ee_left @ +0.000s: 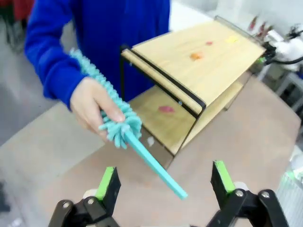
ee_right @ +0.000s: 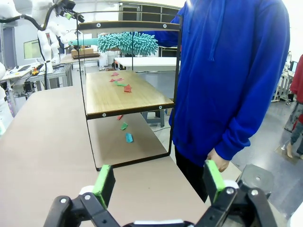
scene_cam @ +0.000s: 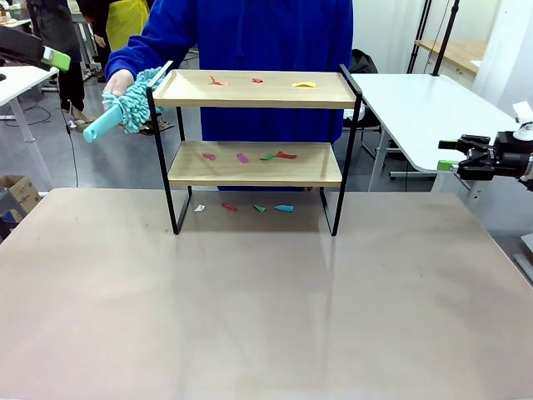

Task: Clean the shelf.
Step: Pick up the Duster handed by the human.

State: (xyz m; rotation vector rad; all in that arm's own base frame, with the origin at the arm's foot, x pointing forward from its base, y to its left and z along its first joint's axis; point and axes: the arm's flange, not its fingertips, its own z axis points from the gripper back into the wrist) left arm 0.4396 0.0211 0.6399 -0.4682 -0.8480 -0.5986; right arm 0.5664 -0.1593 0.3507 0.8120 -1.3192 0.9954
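Risk no. 1 w/ handover: duster (ee_left: 118, 124) held by person's hand (ee_left: 92, 106) at fluffy head, thin handle poking slantwise toward left end effector (ee_left: 164, 182), wide open & empty. Could close on very tip of handle → poor hold, duster swinging or dropping onto surface (scene_cam: 266, 317). Could also pinch fluff or person's fingers if reaching too far up. Can't tell depth from wrist view, so unclear re handle end: betw. pads or short of them.

Risk no. 2 w/ sweeping: light-looking shelf (scene_cam: 258, 98) on four thin legs, prob. easy to shove or tip if duster pressed hard vs. frame or board edge. Raised black rails at both short ends of top board, likely to trap scraps (scene_cam: 218, 82) in corners or catch duster head. Scraps small & flat, prob. paper: liable to flutter off onto surface instead of getting collected, adding to those lying under shelf.

Right end effector (scene_cam: 466, 157): off right edge of surface, fingers wide, nothing held, well apart from shelf; no use for steadying from there.

Shelf: far middle of surface, just in front of person, upright & square-on. Two pale wood boards in thin black frame. Top board w/ orange, pink, yellow scraps; lower board w/ pink, green, red ones; more on surface betw. legs.
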